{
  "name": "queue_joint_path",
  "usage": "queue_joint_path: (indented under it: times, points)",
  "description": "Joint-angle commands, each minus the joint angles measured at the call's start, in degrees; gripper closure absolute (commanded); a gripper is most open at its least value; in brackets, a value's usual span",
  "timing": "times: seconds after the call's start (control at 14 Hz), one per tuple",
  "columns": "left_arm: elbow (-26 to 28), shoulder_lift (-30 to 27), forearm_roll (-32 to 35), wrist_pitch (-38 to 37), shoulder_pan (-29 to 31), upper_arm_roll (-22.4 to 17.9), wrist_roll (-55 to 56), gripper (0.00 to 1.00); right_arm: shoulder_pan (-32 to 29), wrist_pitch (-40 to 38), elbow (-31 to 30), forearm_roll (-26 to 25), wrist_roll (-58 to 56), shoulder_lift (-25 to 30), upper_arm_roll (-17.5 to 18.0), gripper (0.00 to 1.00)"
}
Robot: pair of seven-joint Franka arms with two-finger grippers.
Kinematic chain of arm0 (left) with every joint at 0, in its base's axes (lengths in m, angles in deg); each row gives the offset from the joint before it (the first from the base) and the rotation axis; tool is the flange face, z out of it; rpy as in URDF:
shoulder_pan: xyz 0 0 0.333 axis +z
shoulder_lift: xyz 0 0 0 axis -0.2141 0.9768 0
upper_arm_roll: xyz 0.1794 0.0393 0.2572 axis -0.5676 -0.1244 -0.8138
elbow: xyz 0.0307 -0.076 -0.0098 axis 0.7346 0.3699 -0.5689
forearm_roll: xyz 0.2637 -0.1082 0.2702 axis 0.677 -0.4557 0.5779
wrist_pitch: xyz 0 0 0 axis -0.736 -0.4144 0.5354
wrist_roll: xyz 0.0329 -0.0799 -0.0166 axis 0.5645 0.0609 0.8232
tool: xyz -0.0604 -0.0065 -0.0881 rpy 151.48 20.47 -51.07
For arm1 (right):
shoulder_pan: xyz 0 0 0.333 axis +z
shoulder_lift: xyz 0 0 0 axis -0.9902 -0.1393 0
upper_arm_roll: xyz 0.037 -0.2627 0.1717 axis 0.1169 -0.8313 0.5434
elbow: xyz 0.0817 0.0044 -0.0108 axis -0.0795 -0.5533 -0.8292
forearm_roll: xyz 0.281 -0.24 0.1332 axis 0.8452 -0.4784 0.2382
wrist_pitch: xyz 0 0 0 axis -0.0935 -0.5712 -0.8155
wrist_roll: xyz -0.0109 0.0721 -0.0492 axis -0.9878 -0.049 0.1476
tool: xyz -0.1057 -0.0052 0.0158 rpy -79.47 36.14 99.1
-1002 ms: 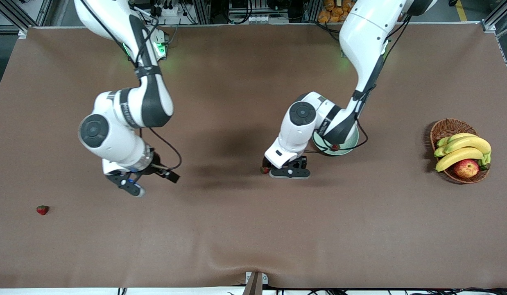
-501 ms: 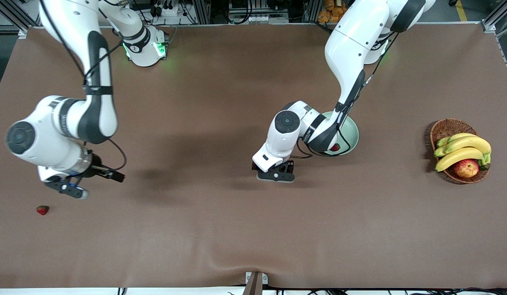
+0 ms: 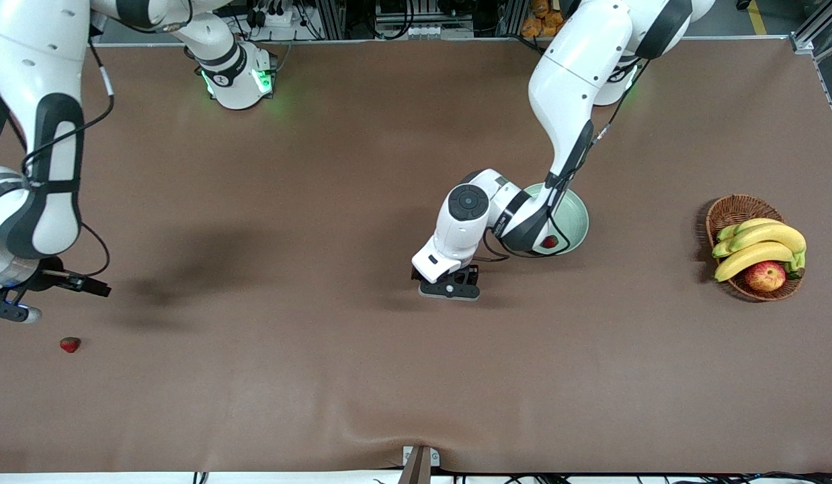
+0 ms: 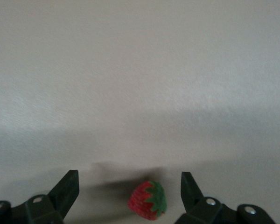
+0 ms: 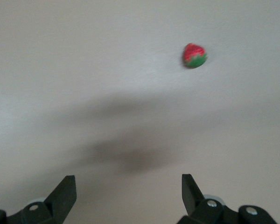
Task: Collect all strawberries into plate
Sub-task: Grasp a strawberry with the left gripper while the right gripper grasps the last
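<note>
**Front view: one berry plated, two still on the table**

Front view shows one strawberry already sitting in the plate, near its rim. A second strawberry lies on the brown table right between the spread fingers of the left gripper, which is low over the cloth just beside the plate, holding nothing. The third strawberry is way off at the right arm's end of the table. Compared with a second ago, the right gripper has swung out from mid-table to hang near that berry, jaws wide open and empty. A wicker basket with bananas and an apple sits at the left arm's end.
</note>
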Motion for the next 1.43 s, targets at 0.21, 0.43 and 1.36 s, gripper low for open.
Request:
queue_joint_path:
  times: [0.21,0.43,1.36]
  points:
    - [-1.5,1.5,1.3,0.49,-0.93,-0.45,0.2,0.25,-15.7,10.36,12.58,-0.52,-10.72,-10.99,13.14,0.0]
    - [-1.5,1.32,1.39,0.49,-0.76,-0.45,-0.24,0.34,-19.75,13.46,18.38,-0.52,-15.03,-16.62,16.41,0.0]
    - [-1.06,1.67,1.39,0.49,-1.2,-0.45,-0.15,0.55,-25.56,23.57,22.09,0.01,-15.49,-21.82,23.1,0.22]
